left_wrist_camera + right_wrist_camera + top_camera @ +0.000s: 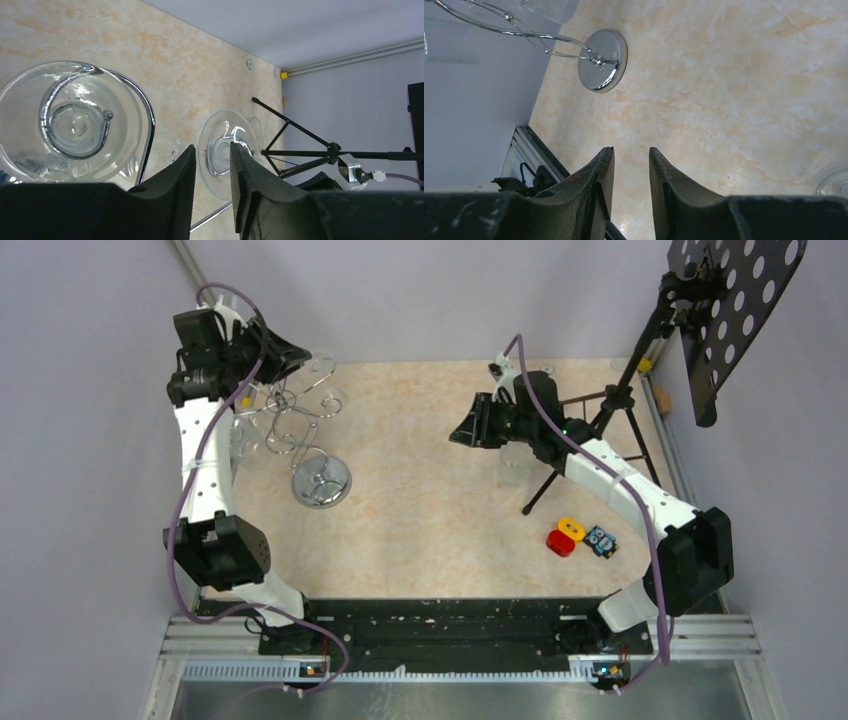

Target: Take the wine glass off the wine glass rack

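Wine glass (222, 134) hangs by its round, clear foot in a curled arm of the wine glass rack (146, 114), at the far left of the table (430, 510). My left gripper (213, 147) frames that foot, jaws narrowly apart; I cannot tell whether it grips. My right gripper (631, 150) stands unclenched and empty. Hazard: smooth glass slips on the pads, or the foot snags the thin chrome wire and tips the rack.

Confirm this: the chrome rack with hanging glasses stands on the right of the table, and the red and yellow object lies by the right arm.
Wrong side. The rack with hanging glasses stands on the left of the table, as the top view shows. The red and yellow object does lie by the right arm.
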### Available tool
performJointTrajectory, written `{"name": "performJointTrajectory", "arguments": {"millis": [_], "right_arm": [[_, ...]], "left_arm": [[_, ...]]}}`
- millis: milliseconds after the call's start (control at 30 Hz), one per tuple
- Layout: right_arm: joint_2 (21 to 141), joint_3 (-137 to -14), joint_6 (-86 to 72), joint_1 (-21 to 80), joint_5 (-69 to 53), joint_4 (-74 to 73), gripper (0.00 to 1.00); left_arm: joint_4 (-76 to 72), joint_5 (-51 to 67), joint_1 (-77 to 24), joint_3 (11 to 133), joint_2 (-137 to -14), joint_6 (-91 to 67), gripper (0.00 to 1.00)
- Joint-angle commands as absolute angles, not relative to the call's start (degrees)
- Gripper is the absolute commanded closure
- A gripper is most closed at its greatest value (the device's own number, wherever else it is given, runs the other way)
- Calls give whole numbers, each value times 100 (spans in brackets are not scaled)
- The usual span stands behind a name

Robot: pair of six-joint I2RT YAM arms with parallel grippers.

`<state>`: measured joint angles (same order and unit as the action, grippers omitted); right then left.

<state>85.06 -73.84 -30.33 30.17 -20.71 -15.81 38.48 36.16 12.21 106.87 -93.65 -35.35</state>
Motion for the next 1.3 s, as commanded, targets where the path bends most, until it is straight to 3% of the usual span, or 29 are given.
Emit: {"name": "performJointTrajectory", "arguments": {"millis": [0,167,467,700,1000,1267], "right_arm": [[8217,-7354,-3101,2972,-2101,-1342,67],[8200,-7356,-3105,2969,-2079,-1318,68],[8184,-7335,-3132,2971,-2065,-1301,68],[8153,-7307,-3159,2976,-2057,-1284,68],[8100,-7245,-3181,2971,-2033,-1237,68],[8056,-7174,-3233,2971,-2029,-1173,68]], "left_arm": [[3236,4351,1293,10424,-9349,-3964,65],[2796,4846,1351,10176,-9338,-4299,65],[1877,5563,1415,9697,-9246,-5020,79],[1728,5596,1433,9605,-9158,-5143,100],[-173,5874,1459,9062,-8677,-6773,100],[-89,5768,1459,8978,-8390,-6823,100]]}}
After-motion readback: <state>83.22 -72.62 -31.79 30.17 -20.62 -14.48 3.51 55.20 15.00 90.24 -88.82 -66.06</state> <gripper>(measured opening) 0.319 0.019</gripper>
